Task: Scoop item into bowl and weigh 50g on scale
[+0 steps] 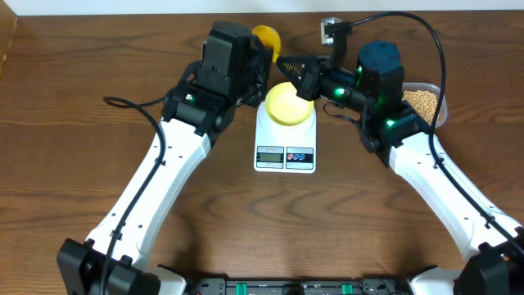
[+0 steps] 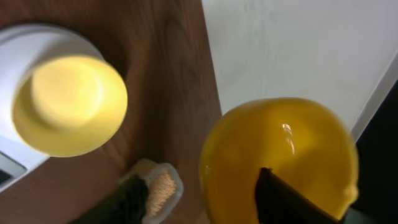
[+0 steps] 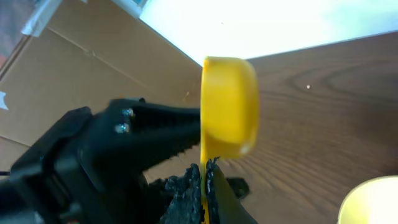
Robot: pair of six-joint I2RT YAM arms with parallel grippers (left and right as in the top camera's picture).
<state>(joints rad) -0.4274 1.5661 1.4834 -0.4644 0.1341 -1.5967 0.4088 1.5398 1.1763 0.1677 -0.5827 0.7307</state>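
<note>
The pale yellow bowl (image 1: 288, 104) (image 2: 68, 106) sits on the white scale (image 1: 285, 141) (image 2: 18, 46). A bright yellow scoop (image 1: 266, 37) (image 2: 280, 155) (image 3: 229, 106) hangs above the table behind the scale. My right gripper (image 1: 296, 65) (image 3: 204, 171) is shut on the scoop's thin handle. My left gripper (image 1: 260, 51) (image 2: 200, 177) is open, its fingers (image 2: 286, 199) wide apart beside the scoop's cup; one serrated finger (image 3: 161, 121) reaches the cup's rim. The beans (image 1: 423, 100) lie in a clear tub at the right. The bowl's edge (image 3: 373, 199) shows in the right wrist view.
The clear tub (image 1: 439, 90) (image 2: 163, 190) stands behind my right arm near the table's back edge. A black cable (image 1: 131, 105) runs along the left arm. A white wall rises behind the table.
</note>
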